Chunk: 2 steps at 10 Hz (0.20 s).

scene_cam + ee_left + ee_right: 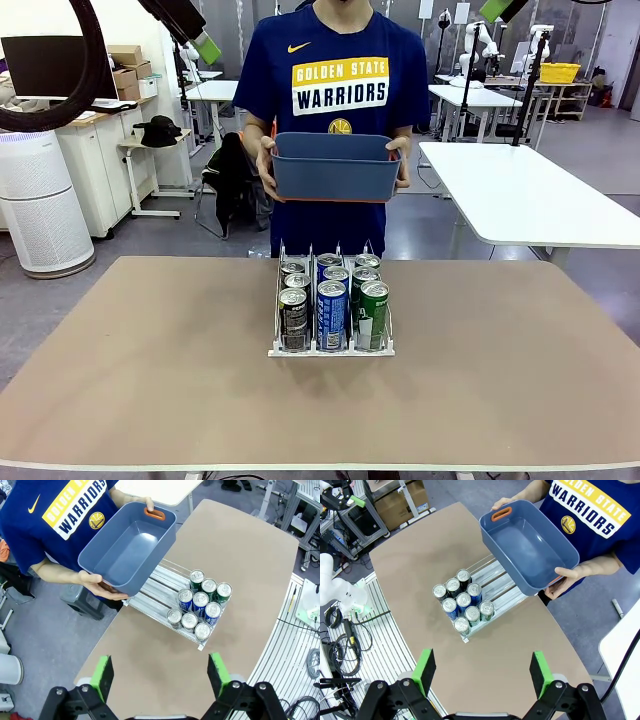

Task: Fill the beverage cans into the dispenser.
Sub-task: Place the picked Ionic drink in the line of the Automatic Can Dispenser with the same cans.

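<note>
standing packed, nine beverage cans fill dispenser; person holds empty tub above far end. left gripper, right gripper both spread wide, empty, high. risk: tub dips, topples back cans.

Blue-grey tub with an orange handle, empty, held above the far edge of the tan table. Behind, a navy shirt with yellow and white print. Farther back, a white table, a white air purifier, cardboard boxes.
</note>
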{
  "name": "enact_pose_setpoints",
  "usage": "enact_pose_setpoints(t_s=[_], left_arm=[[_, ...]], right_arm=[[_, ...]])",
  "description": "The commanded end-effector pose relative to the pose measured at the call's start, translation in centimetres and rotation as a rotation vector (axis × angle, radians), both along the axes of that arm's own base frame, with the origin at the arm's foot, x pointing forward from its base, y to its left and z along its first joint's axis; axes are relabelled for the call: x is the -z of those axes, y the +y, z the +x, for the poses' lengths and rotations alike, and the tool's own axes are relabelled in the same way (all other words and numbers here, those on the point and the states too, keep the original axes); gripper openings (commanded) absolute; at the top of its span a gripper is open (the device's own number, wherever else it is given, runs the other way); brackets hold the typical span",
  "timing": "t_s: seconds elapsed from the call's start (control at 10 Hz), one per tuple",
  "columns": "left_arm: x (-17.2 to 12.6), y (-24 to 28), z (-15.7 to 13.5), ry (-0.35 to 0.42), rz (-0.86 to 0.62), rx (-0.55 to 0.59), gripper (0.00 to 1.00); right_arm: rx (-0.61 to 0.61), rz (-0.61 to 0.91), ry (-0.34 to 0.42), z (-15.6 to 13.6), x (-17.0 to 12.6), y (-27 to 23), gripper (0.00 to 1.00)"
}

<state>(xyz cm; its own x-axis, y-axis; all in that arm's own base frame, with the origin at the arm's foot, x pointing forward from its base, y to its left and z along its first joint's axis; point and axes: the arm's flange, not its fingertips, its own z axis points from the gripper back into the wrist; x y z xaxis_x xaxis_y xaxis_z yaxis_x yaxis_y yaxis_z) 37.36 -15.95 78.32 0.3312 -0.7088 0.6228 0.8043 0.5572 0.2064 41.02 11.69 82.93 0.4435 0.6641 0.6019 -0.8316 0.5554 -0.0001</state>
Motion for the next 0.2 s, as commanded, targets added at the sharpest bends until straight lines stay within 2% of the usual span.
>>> enact_pose_setpoints(t_s=[0.0, 0.1], left_arm=[[0.07, 0.2, 0.09, 0.004, -0.001, -0.003, 1.0], [0.07, 0.2, 0.09, 0.004, -0.001, -0.003, 1.0]], right_arm=[[0.0, 0.0, 0.002, -0.3, 0.09, -0.07, 1.0], [0.0, 0.0, 0.002, -0.3, 0.09, -0.07, 1.0]])
